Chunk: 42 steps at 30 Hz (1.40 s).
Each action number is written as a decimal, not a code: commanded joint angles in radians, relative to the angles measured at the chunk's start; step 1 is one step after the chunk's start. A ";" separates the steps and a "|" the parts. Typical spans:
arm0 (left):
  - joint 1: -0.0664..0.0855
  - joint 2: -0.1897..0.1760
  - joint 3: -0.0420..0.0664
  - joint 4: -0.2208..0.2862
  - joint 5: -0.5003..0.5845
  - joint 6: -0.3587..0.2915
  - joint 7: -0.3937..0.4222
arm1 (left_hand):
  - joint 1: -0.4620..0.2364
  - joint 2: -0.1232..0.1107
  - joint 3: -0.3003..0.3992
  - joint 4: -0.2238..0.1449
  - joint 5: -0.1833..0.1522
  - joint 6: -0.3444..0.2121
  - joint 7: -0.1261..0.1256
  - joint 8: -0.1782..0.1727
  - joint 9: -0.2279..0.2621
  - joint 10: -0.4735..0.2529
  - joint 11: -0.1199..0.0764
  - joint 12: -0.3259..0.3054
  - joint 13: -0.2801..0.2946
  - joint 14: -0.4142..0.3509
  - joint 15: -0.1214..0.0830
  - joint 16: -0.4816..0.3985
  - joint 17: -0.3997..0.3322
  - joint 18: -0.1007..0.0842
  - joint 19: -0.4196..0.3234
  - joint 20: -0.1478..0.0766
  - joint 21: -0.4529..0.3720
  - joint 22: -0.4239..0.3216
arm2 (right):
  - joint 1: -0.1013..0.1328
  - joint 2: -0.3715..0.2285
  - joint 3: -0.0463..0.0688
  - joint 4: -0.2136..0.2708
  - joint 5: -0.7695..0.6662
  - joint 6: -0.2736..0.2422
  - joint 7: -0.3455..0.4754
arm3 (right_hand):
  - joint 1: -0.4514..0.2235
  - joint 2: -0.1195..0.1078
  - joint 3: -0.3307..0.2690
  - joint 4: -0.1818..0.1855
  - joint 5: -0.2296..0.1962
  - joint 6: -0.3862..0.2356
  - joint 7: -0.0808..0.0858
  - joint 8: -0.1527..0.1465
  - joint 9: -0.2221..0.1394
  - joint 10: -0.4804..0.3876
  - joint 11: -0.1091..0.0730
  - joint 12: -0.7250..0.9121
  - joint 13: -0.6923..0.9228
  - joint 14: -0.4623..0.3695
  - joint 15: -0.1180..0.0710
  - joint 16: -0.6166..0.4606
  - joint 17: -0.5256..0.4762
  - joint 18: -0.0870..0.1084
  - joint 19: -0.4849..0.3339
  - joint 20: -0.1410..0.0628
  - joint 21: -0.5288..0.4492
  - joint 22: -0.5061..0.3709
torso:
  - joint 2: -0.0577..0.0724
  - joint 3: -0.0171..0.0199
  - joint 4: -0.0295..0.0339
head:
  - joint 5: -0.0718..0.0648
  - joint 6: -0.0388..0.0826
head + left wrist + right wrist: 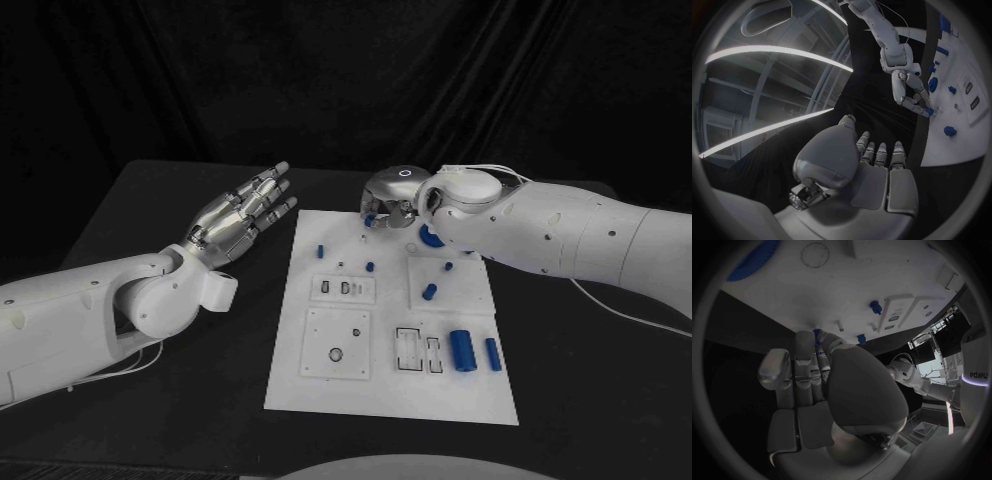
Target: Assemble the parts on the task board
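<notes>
The task board [389,390] is a white rectangular plate lying flat on the black table [173,400], with raised white panels and dark-outlined slots. Small blue parts are scattered over it: two upright-looking cylinders [463,349] side by side near the board's right edge, a short peg [430,292] on a panel farther up, and a round blue disc [431,236] close to the board's far edge.

The right hand [387,212] hangs over the far edge of the board, just beside the blue disc, fingers curled downward toward the surface. In the left wrist view a small blue piece [929,112] sits at its fingertips, seemingly pinched there.

The left hand [242,214] is off the board's left side, above the table, its fingers stretched out flat and apart, holding nothing.
</notes>
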 commanded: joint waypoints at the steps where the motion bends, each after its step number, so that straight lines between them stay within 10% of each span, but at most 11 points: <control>1: 0.002 0.002 0.001 0.000 -0.005 0.021 0.004 | 0.012 0.002 0.004 0.001 0.004 0.006 0.003 0.005 0.002 0.001 0.005 -0.007 -0.001 0.001 0.002 -0.004 -0.001 0.010 0.001 0.008 -0.003 -0.002 | -0.004 0.001 0.000 -0.006 -0.003 0.011 -0.024 | -0.009 0.005 0.006 0.000 0.001 -0.011 0.001 -0.007 0.001 -0.012 0.002 0.000 0.001 -0.007 0.001 -0.004 -0.001 -0.004 -0.010 0.001 -0.001 0.001 | 0.000 -0.0007 0.0006 | 0.002 0.000; 12: 0.002 0.005 0.001 -0.002 -0.005 0.025 0.001 | 0.015 0.005 0.008 -0.001 0.008 0.012 0.006 0.007 0.002 0.001 0.007 -0.007 -0.001 0.001 0.006 -0.004 -0.001 0.010 0.001 0.010 -0.003 -0.002 | -0.007 0.003 0.000 -0.009 -0.003 0.027 -0.031 | -0.027 -0.009 0.019 -0.003 -0.004 -0.085 -0.006 -0.038 -0.011 -0.092 0.014 0.000 0.001 -0.033 -0.002 -0.022 -0.018 0.002 -0.034 0.001 -0.017 -0.012 | -0.001 -0.0007 0.0024 | 0.000 -0.002; 16: 0.002 0.005 0.001 -0.004 -0.005 0.025 -0.001 | 0.016 0.006 0.010 -0.001 0.009 0.015 0.008 0.008 0.003 0.001 0.009 -0.007 -0.001 0.001 0.006 -0.004 -0.001 0.009 0.001 0.011 -0.003 -0.002 | -0.007 -0.001 0.000 -0.007 -0.003 0.027 -0.039 | -0.043 -0.023 0.014 -0.011 -0.022 -0.247 -0.054 -0.039 -0.048 -0.225 0.025 0.001 0.000 -0.060 -0.007 -0.044 -0.040 0.008 -0.060 -0.005 -0.043 -0.035 | 0.000 0.0002 0.0007 | 0.000 -0.003; 19: 0.001 0.005 0.001 -0.005 -0.005 0.025 -0.001 | 0.017 0.007 0.011 -0.001 0.011 0.017 0.009 0.009 0.003 0.001 0.010 -0.007 -0.001 0.001 0.005 -0.004 -0.001 0.009 0.001 0.011 -0.003 -0.002 | -0.007 -0.005 0.000 -0.005 -0.003 0.017 -0.038 | -0.051 -0.016 -0.020 -0.029 -0.040 -0.530 -0.094 -0.050 -0.066 -0.365 0.027 0.003 0.002 -0.087 -0.003 -0.047 -0.037 0.014 -0.089 0.001 -0.075 -0.063 | 0.000 0.0000 0.0001 | 0.001 -0.004; 22: 0.001 0.003 0.001 -0.005 -0.005 0.025 -0.002 | 0.017 0.007 0.011 -0.001 0.011 0.017 0.009 0.009 0.003 0.001 0.010 -0.007 -0.001 0.001 0.005 -0.004 -0.001 0.009 0.001 0.011 -0.003 -0.002 | -0.007 -0.015 0.000 -0.001 -0.003 -0.014 -0.028 | -0.059 -0.002 -0.060 -0.041 -0.056 -0.656 -0.120 -0.057 -0.072 -0.436 0.026 0.007 0.003 -0.128 0.002 -0.053 -0.036 0.027 -0.140 0.006 -0.131 -0.117 | 0.000 0.0000 -0.0006 | 0.004 -0.005; 26: 0.001 -0.002 0.001 -0.004 -0.005 0.024 -0.003 | 0.017 0.007 0.011 -0.002 0.011 0.019 0.009 0.009 0.003 0.001 0.011 -0.007 -0.001 0.001 0.005 -0.004 -0.001 0.009 0.001 0.011 -0.003 -0.002 | -0.003 -0.043 0.000 0.023 0.004 -0.076 -0.005 | -0.072 0.012 -0.088 -0.038 -0.066 -0.642 -0.110 -0.052 -0.069 -0.459 0.023 0.025 0.007 -0.150 0.004 -0.052 -0.035 0.033 -0.166 0.009 -0.161 -0.139 | 0.000 0.0003 -0.0009 | 0.007 -0.005; 30: 0.001 -0.009 0.001 0.000 -0.005 0.022 -0.004 | 0.017 0.007 0.011 -0.002 0.011 0.021 0.010 0.010 0.004 0.001 0.011 -0.007 -0.001 0.001 0.005 -0.004 -0.001 0.009 0.001 0.011 -0.003 -0.002 | 0.018 -0.104 0.000 0.094 0.051 -0.125 0.005 | -0.062 0.028 -0.101 -0.046 -0.052 -0.493 -0.074 -0.023 -0.052 -0.413 0.029 0.088 0.016 -0.165 0.007 -0.052 -0.040 0.040 -0.190 0.012 -0.198 -0.167 | 0.000 0.0009 -0.0007 | 0.014 -0.011; 36: 0.001 -0.020 0.001 0.008 -0.005 0.014 0.003 | 0.018 0.006 0.012 -0.003 0.012 0.025 0.011 0.011 0.004 0.001 0.013 -0.007 -0.001 0.001 0.005 -0.004 -0.001 0.010 0.001 0.011 -0.003 -0.002 | 0.066 -0.230 -0.001 0.232 0.093 -0.126 -0.029 | -0.071 0.039 -0.110 -0.039 -0.051 -0.341 -0.054 -0.003 -0.038 -0.209 0.004 0.296 0.092 -0.178 -0.004 -0.050 -0.046 0.045 -0.205 0.007 -0.229 -0.180 | 0.000 0.0007 -0.0013 | 0.006 -0.017; 40: 0.001 -0.023 0.001 0.013 -0.005 0.009 0.016 | 0.024 0.005 0.017 -0.006 0.019 0.054 0.016 0.022 0.008 0.001 0.019 -0.007 -0.001 0.001 0.002 -0.004 -0.001 0.010 0.001 0.008 -0.003 -0.002 | 0.080 -0.304 -0.001 0.292 0.102 -0.108 -0.057 | -0.112 0.047 -0.153 -0.017 -0.065 -0.300 -0.042 -0.010 -0.037 -0.280 -0.036 0.711 0.377 -0.180 -0.012 -0.024 -0.030 0.034 -0.192 -0.018 -0.231 -0.150 | -0.001 0.0005 -0.0026 | 0.003 -0.020; 42: 0.001 -0.022 0.001 0.012 -0.005 0.009 0.019 | 0.024 0.005 0.017 -0.006 0.019 0.054 0.016 0.022 0.008 0.001 0.019 -0.007 -0.001 0.001 0.002 -0.004 -0.001 0.010 0.001 0.008 -0.003 -0.002 | 0.084 -0.332 -0.001 0.308 0.105 -0.099 -0.069 | -0.128 0.047 -0.167 -0.003 -0.065 -0.260 -0.041 -0.002 -0.025 -0.265 -0.056 1.082 0.716 -0.111 -0.033 0.199 0.272 0.020 -0.137 -0.016 -0.151 -0.052 | -0.001 0.0002 -0.0025 | 0.003 -0.019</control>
